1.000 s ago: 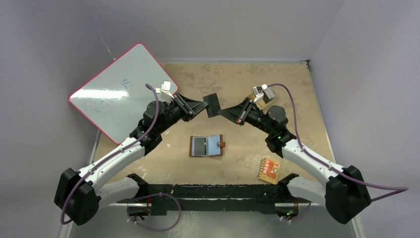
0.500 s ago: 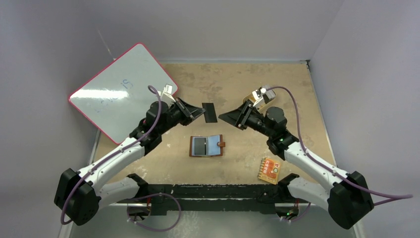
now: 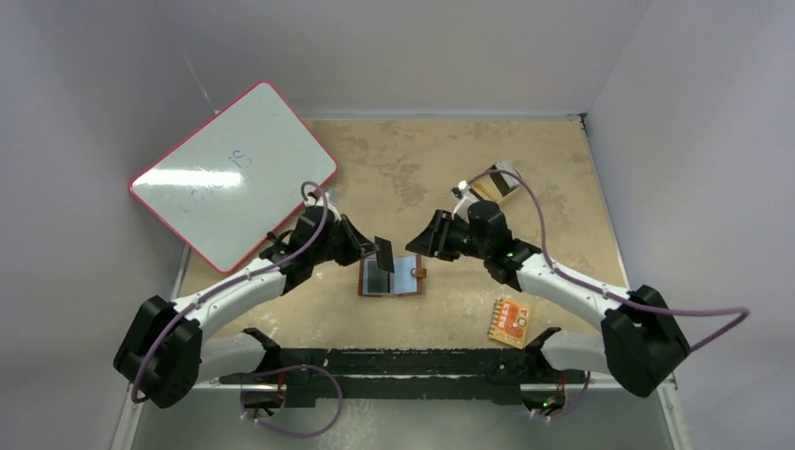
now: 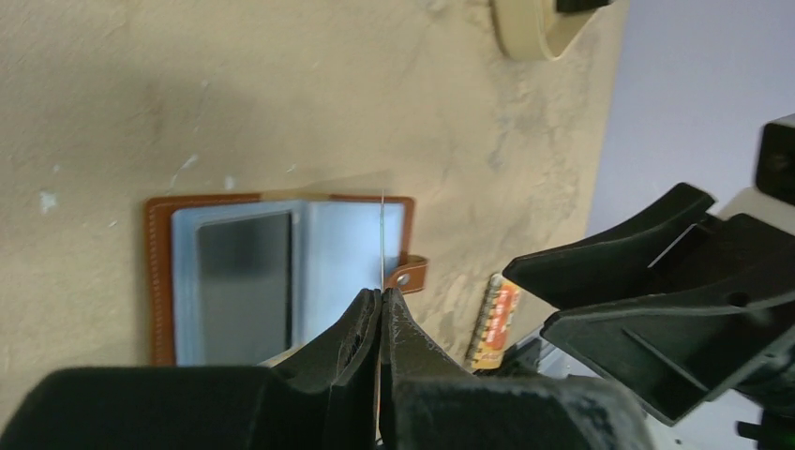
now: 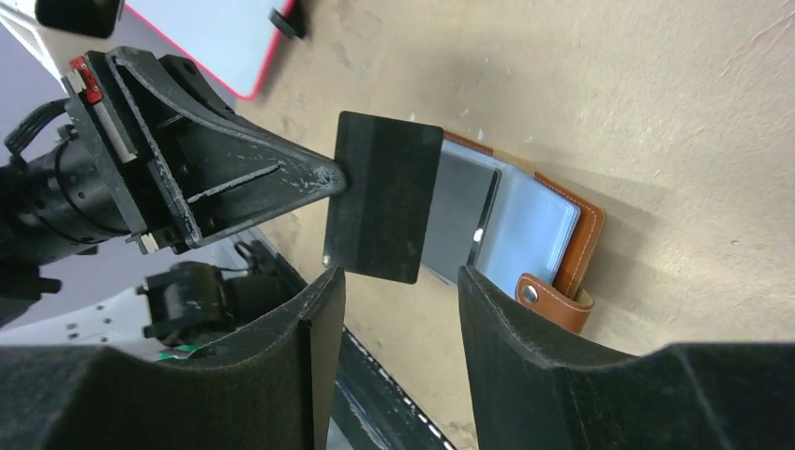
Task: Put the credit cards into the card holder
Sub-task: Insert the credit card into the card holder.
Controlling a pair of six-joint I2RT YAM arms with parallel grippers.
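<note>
L fingers (image 4: 380, 302) pinch black card (image 5: 384, 197) by one edge, card upright, hanging over far edge of open card holder (image 3: 405, 276), which lies flat mid-worktop (image 3: 525, 159). R fingers (image 3: 424, 242) spread, empty, just beside card. Bare worktop all round holder.

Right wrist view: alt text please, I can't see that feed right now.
The left gripper pinches a black credit card by one edge, holding it over the open brown card holder lying on the tan table. The right gripper stands open in the foreground, one finger on each side of the card's lower edge. A red-rimmed whiteboard shows top left.
</note>
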